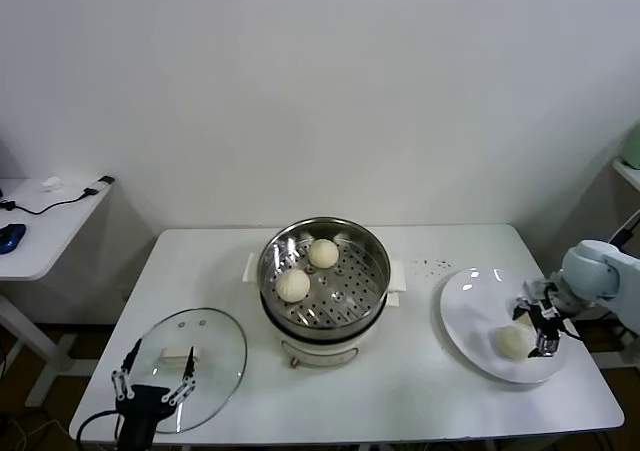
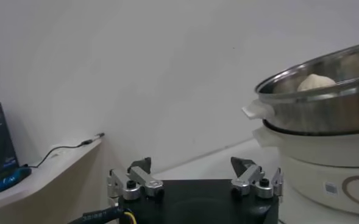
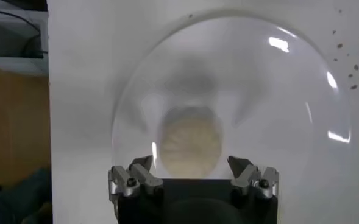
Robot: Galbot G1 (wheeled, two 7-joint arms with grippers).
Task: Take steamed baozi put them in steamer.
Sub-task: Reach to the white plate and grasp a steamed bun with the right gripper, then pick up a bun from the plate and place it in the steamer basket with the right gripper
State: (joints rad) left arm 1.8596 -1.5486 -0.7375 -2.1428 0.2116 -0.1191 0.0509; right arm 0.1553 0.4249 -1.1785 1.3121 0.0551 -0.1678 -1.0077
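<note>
Steamer (image 1: 372, 261) sits mid tabletop (image 1: 440, 371), upright on its white cooker base (image 1: 320, 349), open top facing up. 2 baozi inside, both toward the far-left part of the basket: one (image 1: 322, 253) farther back, one (image 1: 293, 284) nearer and a bit left, close but w/ a gap between them. Left wrist view catches one bun top (image 2: 316, 82) over the steamer rim (image 2: 325, 100).

3rd baozi (image 1: 514, 342) is on the white plate (image 1: 470, 311) at the right side of the tabletop, near-right part of the plate. Roughly round, no clear long axis; in the right wrist view (image 3: 190, 143) it looks slightly oval, pleat direction can't tell. Part of a 4th bun in view on the plate, behind the right claw's fingers.

Right claw (image 1: 541, 331) is over the plate, just right of that bun, tips pointed down. Fingers (image 3: 141, 167) spread apart, straddling the bun's width, nothing held; contact w/ bun can't tell.

Left claw (image 1: 153, 379) hangs at the near-left edge, over the near rim of the glass lid (image 1: 215, 346) lying flat on the tabletop. Fingers (image 2: 139, 167) wide apart, empty.

Side desk (image 1: 40, 231) w/ cable far left.
</note>
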